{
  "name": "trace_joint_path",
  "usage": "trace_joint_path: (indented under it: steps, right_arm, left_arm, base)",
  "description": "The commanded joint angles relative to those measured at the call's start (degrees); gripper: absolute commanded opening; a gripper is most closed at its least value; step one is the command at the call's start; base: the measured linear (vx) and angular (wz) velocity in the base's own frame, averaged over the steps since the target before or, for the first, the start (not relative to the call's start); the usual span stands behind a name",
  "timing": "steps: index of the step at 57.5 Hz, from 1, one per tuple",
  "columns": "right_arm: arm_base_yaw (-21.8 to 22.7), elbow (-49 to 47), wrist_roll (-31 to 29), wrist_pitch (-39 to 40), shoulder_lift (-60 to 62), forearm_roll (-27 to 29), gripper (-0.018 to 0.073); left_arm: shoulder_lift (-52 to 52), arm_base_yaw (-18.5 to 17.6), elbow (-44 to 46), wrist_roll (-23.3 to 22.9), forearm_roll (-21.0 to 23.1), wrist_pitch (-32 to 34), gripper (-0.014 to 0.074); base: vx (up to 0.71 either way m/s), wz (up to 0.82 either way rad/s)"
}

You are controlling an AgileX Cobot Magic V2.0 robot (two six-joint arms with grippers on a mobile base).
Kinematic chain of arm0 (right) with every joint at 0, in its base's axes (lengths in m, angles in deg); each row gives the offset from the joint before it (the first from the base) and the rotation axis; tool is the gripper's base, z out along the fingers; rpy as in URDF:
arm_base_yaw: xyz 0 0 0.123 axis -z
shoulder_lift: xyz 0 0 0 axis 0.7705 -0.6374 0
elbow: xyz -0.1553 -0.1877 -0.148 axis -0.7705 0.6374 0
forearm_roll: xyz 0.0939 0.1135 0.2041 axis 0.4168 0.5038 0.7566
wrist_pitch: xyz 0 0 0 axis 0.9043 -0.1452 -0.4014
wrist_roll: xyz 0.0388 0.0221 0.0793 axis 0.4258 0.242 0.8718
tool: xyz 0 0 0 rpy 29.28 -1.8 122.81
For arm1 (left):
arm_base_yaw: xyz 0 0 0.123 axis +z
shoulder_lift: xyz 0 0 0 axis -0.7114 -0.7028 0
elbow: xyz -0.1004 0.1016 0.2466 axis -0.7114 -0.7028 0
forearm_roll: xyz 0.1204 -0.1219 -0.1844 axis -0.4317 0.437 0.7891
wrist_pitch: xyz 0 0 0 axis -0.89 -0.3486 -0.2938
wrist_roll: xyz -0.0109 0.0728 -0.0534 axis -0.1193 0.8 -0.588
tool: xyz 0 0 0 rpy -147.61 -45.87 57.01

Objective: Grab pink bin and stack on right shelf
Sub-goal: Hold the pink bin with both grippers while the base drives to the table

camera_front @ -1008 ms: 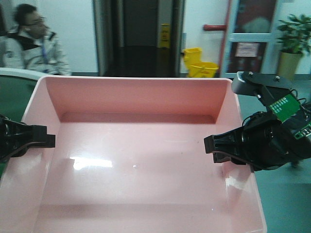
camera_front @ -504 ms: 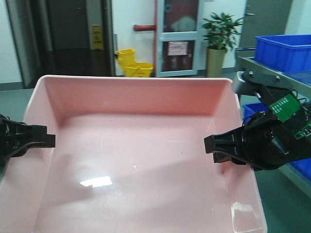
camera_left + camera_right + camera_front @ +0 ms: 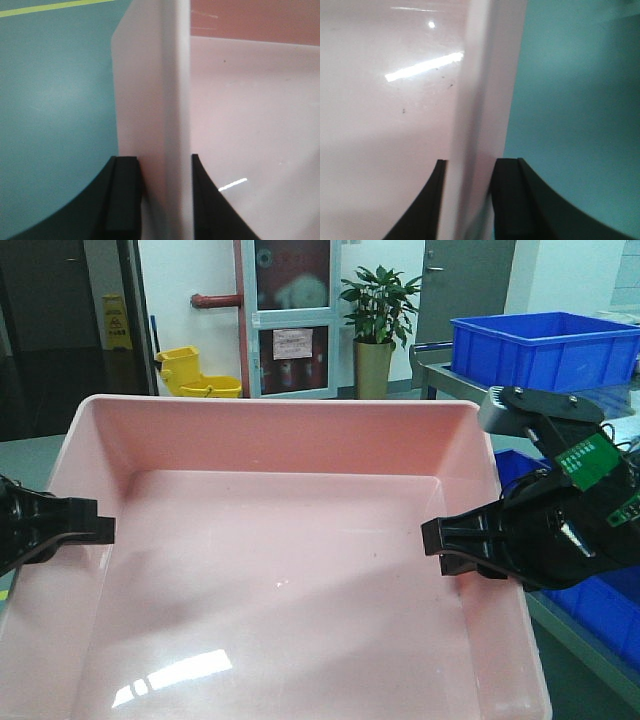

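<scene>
The pink bin (image 3: 280, 570) fills the front view, held up off the floor between both arms. My left gripper (image 3: 85, 525) is shut on the bin's left wall; in the left wrist view its fingers straddle the wall (image 3: 167, 100), gripper (image 3: 165, 200). My right gripper (image 3: 450, 545) is shut on the bin's right wall; in the right wrist view its fingers straddle that wall (image 3: 480, 100), gripper (image 3: 467, 200). The bin is empty inside. The dark glossy right shelf with tape lines is not in view.
A metal rack (image 3: 440, 370) at the right carries a blue crate (image 3: 540, 345), with another blue crate (image 3: 600, 605) lower down. Behind the bin are a potted plant (image 3: 378, 310), a yellow mop bucket (image 3: 195, 372), a door (image 3: 292, 315). Teal floor (image 3: 55, 100) lies below.
The background has swept leftwards across the front view: the seated person left the view, the blue crates came in. Both grippers keep the same hold on the bin.
</scene>
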Motion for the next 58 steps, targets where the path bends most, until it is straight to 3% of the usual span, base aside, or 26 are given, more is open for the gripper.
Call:
trace_joint_path:
  steps: [1, 38, 58]
  right_arm:
    - [0.3, -1.8, 0.1, 4.2, 1.3, 0.8, -0.0008]
    - [0.3, -1.8, 0.1, 4.2, 1.3, 0.8, -0.0008]
    - [0.3, -1.8, 0.1, 4.2, 1.3, 0.8, -0.0008]
  left_arm:
    - [2.0, -0.9, 2.7, -1.0, 7.6, 5.6, -0.0001]
    - [2.0, -0.9, 2.7, -1.0, 7.6, 5.6, -0.0001]
    - [2.0, -0.9, 2.7, -1.0, 7.6, 5.7, -0.0001]
  base:
    - [0.42, -0.03]
    - [0.49, 0.09]
    - [0.48, -0.31]
